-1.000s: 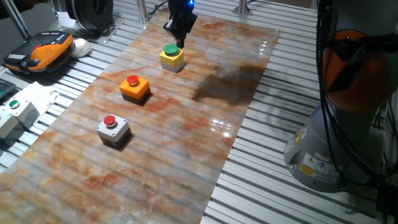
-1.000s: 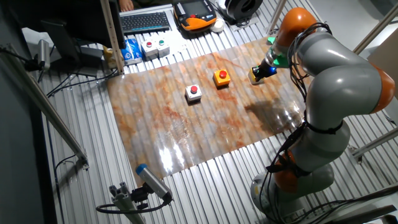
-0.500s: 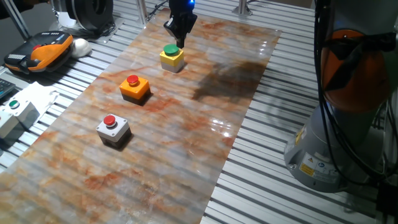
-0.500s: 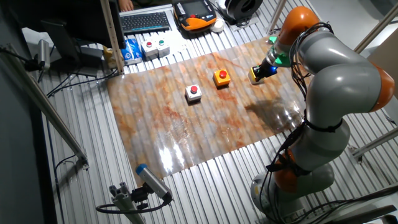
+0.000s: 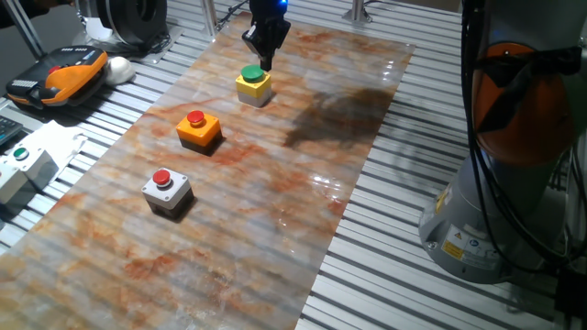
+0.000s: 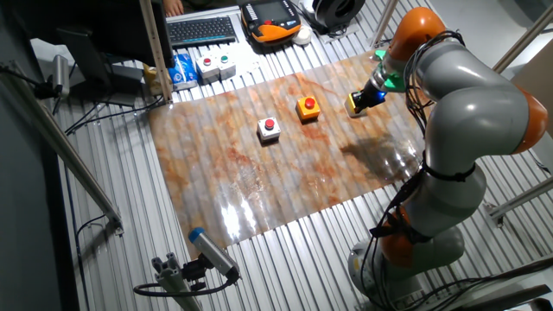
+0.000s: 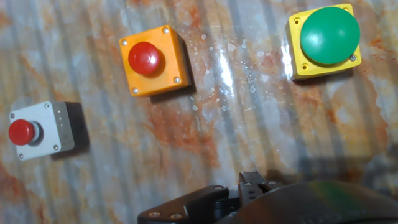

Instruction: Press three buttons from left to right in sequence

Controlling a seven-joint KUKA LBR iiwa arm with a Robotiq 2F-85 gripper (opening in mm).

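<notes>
Three button boxes stand in a row on the marbled board (image 5: 275, 220). The grey box with a red cap (image 5: 166, 190) (image 6: 270, 129) (image 7: 37, 129) is nearest. The orange box with a red cap (image 5: 198, 128) (image 6: 308, 107) (image 7: 152, 60) is in the middle. The yellow box with a green cap (image 5: 253, 82) (image 6: 354, 104) (image 7: 323, 40) is farthest. My gripper (image 5: 264, 57) (image 6: 371, 93) (image 7: 252, 183) hangs just above and behind the yellow box, apart from its cap. The fingertips look pressed together and hold nothing.
A larger white box with a small green button (image 5: 23, 165) and an orange-black pendant (image 5: 60, 73) lie left of the board on the slatted table. A keyboard (image 6: 200, 30) is at the back. The robot base (image 5: 500, 183) stands to the right.
My gripper has stayed above the yellow box's green cap. The three boxes have not moved.
</notes>
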